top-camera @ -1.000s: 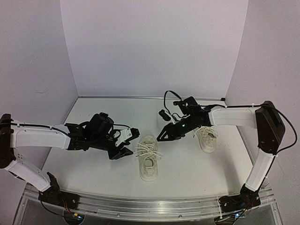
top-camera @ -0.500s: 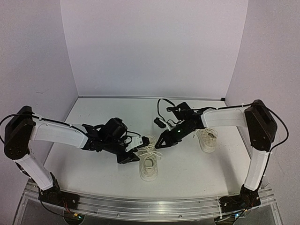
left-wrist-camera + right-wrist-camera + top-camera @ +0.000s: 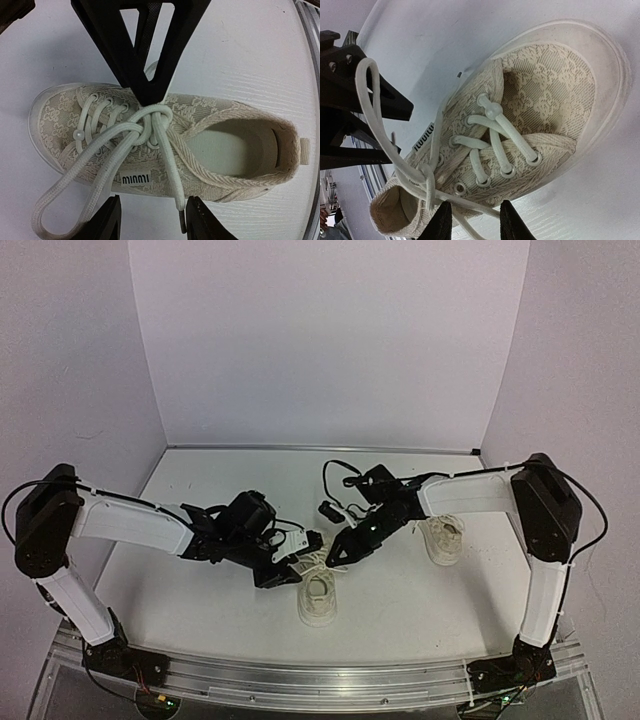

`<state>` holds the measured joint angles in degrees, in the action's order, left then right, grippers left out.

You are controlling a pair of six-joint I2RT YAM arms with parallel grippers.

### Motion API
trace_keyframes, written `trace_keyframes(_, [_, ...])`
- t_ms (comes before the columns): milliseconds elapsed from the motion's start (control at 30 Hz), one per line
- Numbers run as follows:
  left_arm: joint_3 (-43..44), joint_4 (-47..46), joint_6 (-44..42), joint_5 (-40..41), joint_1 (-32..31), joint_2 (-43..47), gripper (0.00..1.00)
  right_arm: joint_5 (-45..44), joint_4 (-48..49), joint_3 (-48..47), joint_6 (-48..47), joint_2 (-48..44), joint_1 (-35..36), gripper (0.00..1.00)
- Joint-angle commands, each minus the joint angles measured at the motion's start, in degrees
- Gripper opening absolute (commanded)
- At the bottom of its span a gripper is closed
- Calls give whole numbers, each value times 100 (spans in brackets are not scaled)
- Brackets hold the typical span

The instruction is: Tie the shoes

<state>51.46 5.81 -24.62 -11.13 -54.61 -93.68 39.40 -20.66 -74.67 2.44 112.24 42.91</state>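
Because the knot (image 3: 150,125) on the nearer sneaker (image 3: 318,602) looks only half made, with one long loop (image 3: 55,205) trailing off the toe side and a free lace tail (image 3: 176,200) running across the "minmi" tag, both arms lean in low over this shoe, which lies on the white surface (image 3: 200,610) just ahead of the bases, toe pointing away from them. The left pincer (image 3: 153,215) is moderately wide and grips nothing; the lace tail ends between its fingers, and it seems placed to close on that strand. Opposite it, the right pincer (image 3: 475,212) is also parted and empty, straddling the shoe's side, with one finger tip pressing at or just beside the knot, probably to pin it. Farther off to the right, the second sneaker (image 3: 442,537) sits apart, untouched.
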Motion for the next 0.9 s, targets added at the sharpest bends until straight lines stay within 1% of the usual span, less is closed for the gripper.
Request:
trace_keyframes(0, [285, -203, -64, -143, -23, -87, 46, -179, -90, -239, -157, 151, 84, 31])
trace_keyframes(167, [356, -185, -87, -143, -23, -219, 47, -163, -142, -290, -197, 152, 148, 32])
trace_keyframes(200, [369, -183, -87, -140, -24, -249, 46, -142, -155, -293, -194, 151, 156, 31])
trace_keyframes(267, [399, -140, -86, -127, -23, -302, 43, -127, -187, -294, -196, 151, 173, 27])
trace_keyframes(300, [405, -127, -80, -105, -20, -304, 39, -134, -207, -292, -192, 152, 173, 23])
trace_keyframes(367, [376, -115, -67, -61, -25, -239, 25, -177, -238, -272, -194, 135, 175, 14])
trace_keyframes(433, [312, -87, -49, 4, -23, -129, 16, -235, -265, -251, -195, 109, 174, 9])
trace_keyframes(600, [108, 69, -26, 283, -15, 241, 2, -336, -306, -224, -193, 81, 175, 2])
trace_keyframes(667, [9, 151, -25, 406, -15, 417, 0, -371, -314, -228, -196, 79, 175, 1])
trace_keyframes(867, [-132, 438, -43, 650, -6, 697, 0, -423, -336, -220, -196, 30, 172, 1])
